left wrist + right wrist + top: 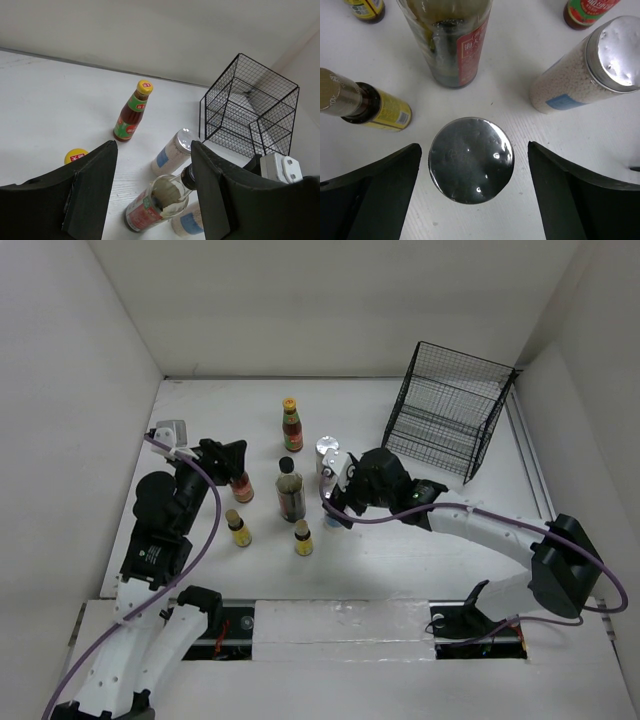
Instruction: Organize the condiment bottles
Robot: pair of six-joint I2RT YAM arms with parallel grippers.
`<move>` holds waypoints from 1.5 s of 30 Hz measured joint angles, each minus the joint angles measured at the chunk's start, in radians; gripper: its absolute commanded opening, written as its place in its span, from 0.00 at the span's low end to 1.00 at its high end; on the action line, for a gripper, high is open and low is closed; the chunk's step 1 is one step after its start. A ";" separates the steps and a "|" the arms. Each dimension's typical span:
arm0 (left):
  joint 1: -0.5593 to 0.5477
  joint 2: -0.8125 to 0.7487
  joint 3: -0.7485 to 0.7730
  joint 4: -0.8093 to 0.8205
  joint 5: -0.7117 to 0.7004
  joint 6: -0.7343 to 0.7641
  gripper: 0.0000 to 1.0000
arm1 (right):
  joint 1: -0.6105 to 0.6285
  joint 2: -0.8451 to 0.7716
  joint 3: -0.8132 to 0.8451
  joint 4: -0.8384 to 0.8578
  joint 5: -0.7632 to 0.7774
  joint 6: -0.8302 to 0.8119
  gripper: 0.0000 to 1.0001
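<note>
white walls are enclosing the counter (200, 415). from above, condiment bottles (290, 495) are standing mid-frame, a black wire basket (450, 415) sitting upper right. at the left wrist, the left end effector (154, 147) is gaping on nothing, with a yellow-capped red sauce bottle (132, 112) beyond it. at the right wrist, the right end effector (472, 147) is spreading wide around a silver-lidded shaker (471, 167), leaving gaps on both sides.

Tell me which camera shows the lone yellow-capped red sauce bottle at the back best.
The left wrist view: the sauce bottle stands whole and large, cap and green label clear. The top external view shows it whole but small, from above. The right wrist view catches only its lower part at the frame's edge.
</note>
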 measured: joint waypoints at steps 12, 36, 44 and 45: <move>0.000 0.003 0.000 0.002 0.018 0.000 0.56 | 0.000 -0.003 0.000 0.043 0.016 0.026 0.42; 0.000 0.004 0.000 0.002 0.045 -0.001 0.56 | -0.589 0.287 0.928 0.056 0.129 -0.042 0.44; 0.000 0.013 0.000 0.003 0.044 0.000 0.56 | -0.695 0.513 1.095 -0.073 0.063 -0.041 0.43; 0.000 0.015 0.000 0.003 0.044 0.000 0.56 | -0.703 0.523 1.095 -0.085 0.059 -0.041 0.43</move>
